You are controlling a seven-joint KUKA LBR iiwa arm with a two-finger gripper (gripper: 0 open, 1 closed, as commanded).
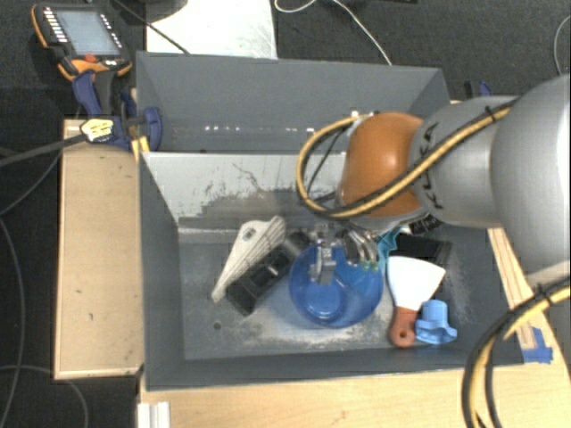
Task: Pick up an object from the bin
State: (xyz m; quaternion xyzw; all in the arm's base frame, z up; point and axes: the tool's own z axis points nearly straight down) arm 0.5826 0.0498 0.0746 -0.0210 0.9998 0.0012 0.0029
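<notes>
Gripper stands low at the blue plastic bowl, which lies mid-floor in the bin between a black block and a white scraper. Its opening and hold cannot be determined. Judged status: positioned at the bowl; lift-out remains.

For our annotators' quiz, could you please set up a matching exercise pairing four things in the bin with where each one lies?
Things: 1 blue bowl; 2 black block; 3 white scraper; 4 small blue piece.
Places: A beside the scraper's brown handle; B mid-bin, under the gripper; C left of the bowl; D right of the bowl.
Pairs: 1-B; 2-C; 3-D; 4-A.
</notes>
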